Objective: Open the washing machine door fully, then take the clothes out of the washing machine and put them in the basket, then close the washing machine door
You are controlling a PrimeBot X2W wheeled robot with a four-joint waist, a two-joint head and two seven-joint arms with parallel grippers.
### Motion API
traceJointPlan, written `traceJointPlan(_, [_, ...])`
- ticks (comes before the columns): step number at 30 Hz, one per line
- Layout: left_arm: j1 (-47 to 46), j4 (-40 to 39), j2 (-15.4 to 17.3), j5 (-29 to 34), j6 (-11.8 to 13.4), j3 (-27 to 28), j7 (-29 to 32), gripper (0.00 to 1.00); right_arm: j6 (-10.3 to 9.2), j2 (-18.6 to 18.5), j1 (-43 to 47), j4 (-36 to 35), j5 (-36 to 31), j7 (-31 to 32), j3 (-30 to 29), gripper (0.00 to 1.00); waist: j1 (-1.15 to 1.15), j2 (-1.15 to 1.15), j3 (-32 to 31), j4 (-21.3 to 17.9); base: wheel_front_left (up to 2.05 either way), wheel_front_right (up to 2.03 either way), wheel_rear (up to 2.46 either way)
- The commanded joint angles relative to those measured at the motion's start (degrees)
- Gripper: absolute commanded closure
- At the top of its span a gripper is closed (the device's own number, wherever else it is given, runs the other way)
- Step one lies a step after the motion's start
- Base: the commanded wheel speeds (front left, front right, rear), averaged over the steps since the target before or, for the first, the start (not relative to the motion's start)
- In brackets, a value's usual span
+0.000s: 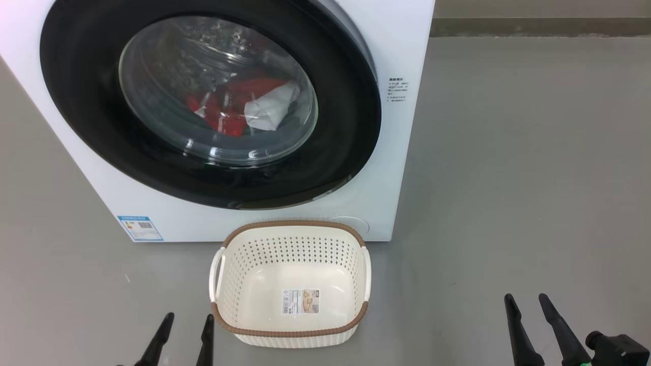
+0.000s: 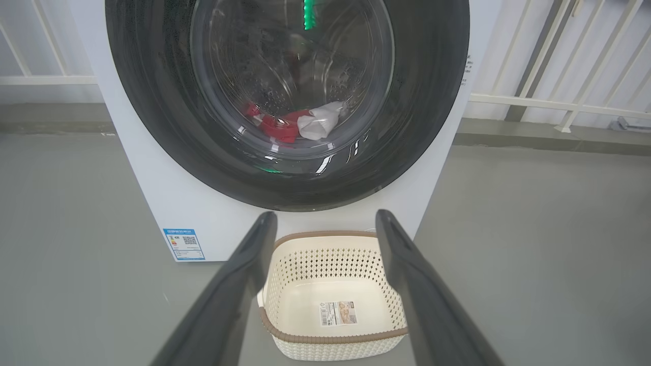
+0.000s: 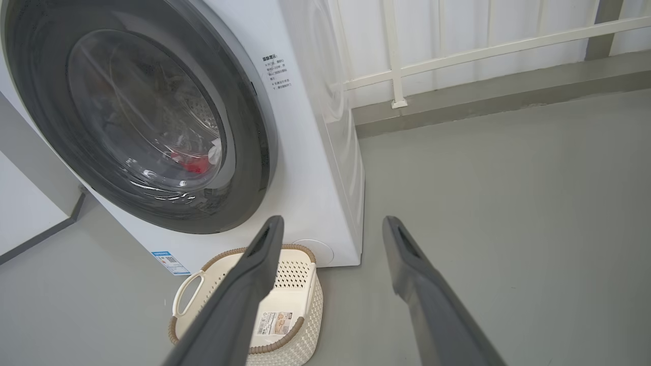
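Plainly, the washing machine door sat shut against the washing machine; behind its glass the clothes, red with a white piece beside them, lay low in the drum; the basket stood on the grey floor just in front of the machine, a sticker on its bottom; the left gripper hung just beside the basket's near left corner, fingers spread, holding nothing; the right gripper hung well off to the right, likewise spread and bare.
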Motion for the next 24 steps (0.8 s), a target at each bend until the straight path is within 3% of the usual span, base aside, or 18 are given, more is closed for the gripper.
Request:
traceJointPlan(1, [-0.5, -1.8, 0.5, 1.9, -0.4, 2.0, -1.0, 0.0, 0.04, -0.8, -0.3, -1.8, -1.5, -1.0, 1.1, 0.0, 0.0, 0.0, 0.0, 0.0, 0.0, 0.0, 0.0])
traceJointPlan(8, [0.0, -2.2, 0.3, 6.4, -0.7, 2.3, -2.2, 0.0, 0.05, -0.8, 0.3, -2.4, -5.5, -2.2, 1.3, 0.0, 0.0, 0.0, -0.1, 0.0, 0.0, 0.0, 0.0])
traceJointPlan(23, [-0.3, -1.3, -0.1, 4.2, -1.3, 3.1, -2.2, 0.0, 0.05, -0.7, -0.2, -3.2, -2.0, -2.2, 1.8, 0.0, 0.0, 0.0, 0.3, -0.2, 0.0, 0.0, 0.0])
traceJointPlan(24, [-0.4, -1.3, -0.1, 4.1, -1.3, 3.0, -2.2, 0.0, 0.05, -0.7, -0.5, -3.2, -1.1, -2.2, 2.1, 0.24, 0.0, 0.0, 0.3, -0.3, 0.0, 0.0, 0.0])
